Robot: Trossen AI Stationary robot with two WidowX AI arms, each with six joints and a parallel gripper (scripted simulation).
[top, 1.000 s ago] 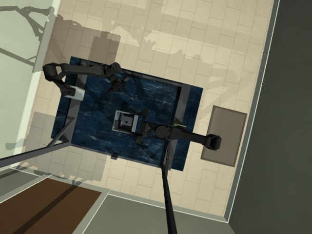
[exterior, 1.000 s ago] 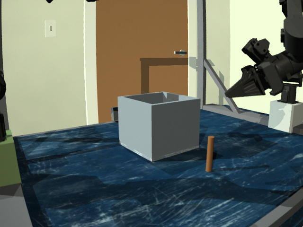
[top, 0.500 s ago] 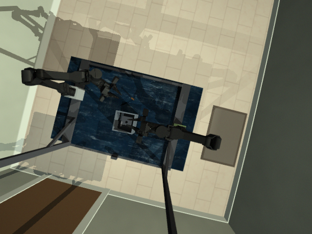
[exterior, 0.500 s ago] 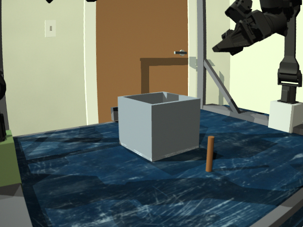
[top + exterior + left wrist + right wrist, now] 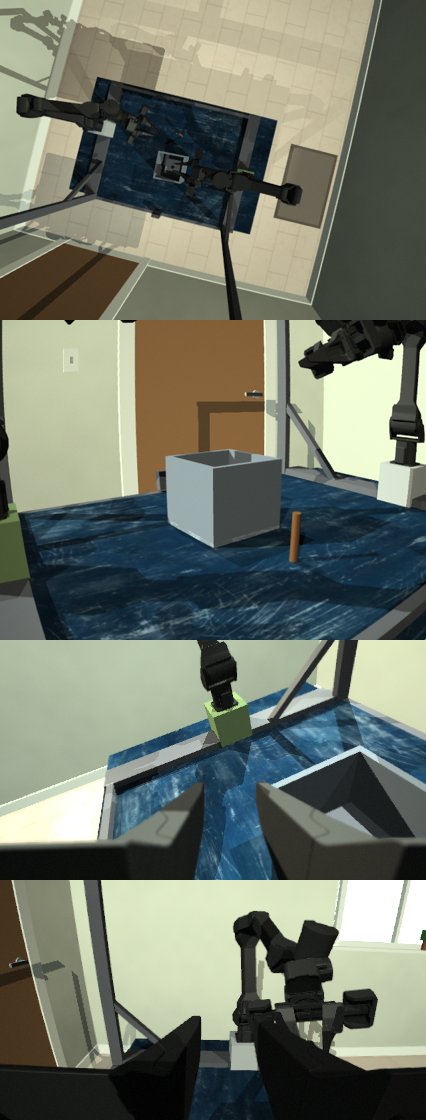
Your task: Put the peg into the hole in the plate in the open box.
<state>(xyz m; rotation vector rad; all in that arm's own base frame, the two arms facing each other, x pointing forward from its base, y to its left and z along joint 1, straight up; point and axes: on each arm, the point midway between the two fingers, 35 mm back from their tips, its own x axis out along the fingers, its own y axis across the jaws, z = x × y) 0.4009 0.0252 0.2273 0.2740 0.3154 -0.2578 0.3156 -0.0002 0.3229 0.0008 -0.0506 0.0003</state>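
Observation:
The orange peg [image 5: 295,537] stands upright on the blue table top, to the right of the grey open box [image 5: 223,495]. From above, the peg [image 5: 180,135] is a small orange spot beyond the box [image 5: 170,167]. The plate with its hole [image 5: 170,167] shows at the box's bottom. My left gripper [image 5: 153,130] [image 5: 315,366] [image 5: 229,790] is raised high above the table, well away from the peg, with its fingers narrowly apart and empty. My right gripper [image 5: 184,169] hovers at the box's edge, its fingers apart with nothing between them.
The right arm's green base block [image 5: 229,722] and the left arm's white base block [image 5: 399,483] stand at opposite ends of the table. A grey frame rail and slanted struts [image 5: 309,440] run along the table's edges. A door is behind the box.

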